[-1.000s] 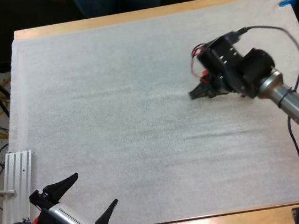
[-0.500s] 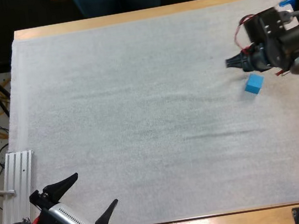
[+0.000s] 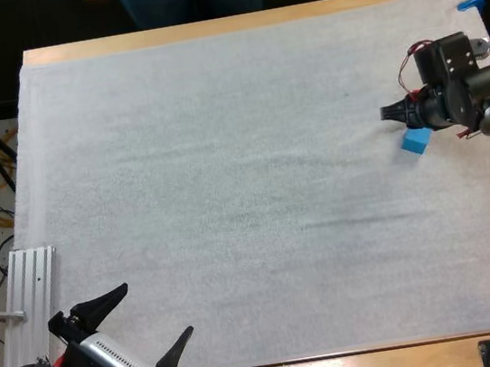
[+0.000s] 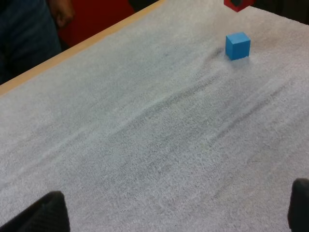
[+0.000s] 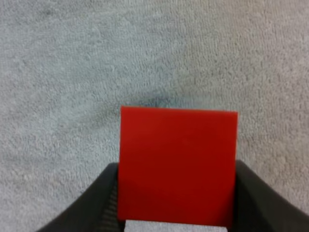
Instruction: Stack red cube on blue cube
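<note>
Right end effector (image 3: pixel 392 113) clamps the red cube (image 5: pixel 178 166) from both sides, holding it just at 10 o'clock of the blue cube (image 3: pixel 417 140), ready for stacking. The left end effector (image 3: pixel 158 310) sits spread and empty.

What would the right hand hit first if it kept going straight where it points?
Probably only the white mat: past the red cube held by the right hand, its wrist view shows bare mat. The blue cube lies aside; depth is unclear.
</note>
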Controlling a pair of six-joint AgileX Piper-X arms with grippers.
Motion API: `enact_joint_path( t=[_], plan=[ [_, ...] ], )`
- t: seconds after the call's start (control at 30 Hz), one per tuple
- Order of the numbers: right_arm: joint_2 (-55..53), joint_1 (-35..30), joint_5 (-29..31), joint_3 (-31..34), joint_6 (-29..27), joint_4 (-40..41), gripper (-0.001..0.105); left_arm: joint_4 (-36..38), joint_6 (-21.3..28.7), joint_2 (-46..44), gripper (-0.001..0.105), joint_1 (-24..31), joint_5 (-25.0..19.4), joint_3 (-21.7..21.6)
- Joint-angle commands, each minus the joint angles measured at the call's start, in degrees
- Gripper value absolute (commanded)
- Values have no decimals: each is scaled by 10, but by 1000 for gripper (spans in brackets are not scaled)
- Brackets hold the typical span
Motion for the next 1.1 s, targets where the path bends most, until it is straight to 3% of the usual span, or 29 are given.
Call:
enact_joint_path(
  t=[0.0, 0.3, 0.77, 1.07],
  plan=[
    [-2, -4, -4, 10, 6, -17, 4, -2, -6, 3, 87, -2, 5, -5],
    [-1, -4, -2, 68, 21, -81, 4, -2, -6, 3, 87, -2, 5, -5],
    [30, -15, -3, 71, 37, -91, 4, -2, -6, 3, 87, -2, 5, -5],
    [35, -37, -38, 71, 60, -95, 4, -4, -6, 3, 87, -2, 5, -5]
  ],
)
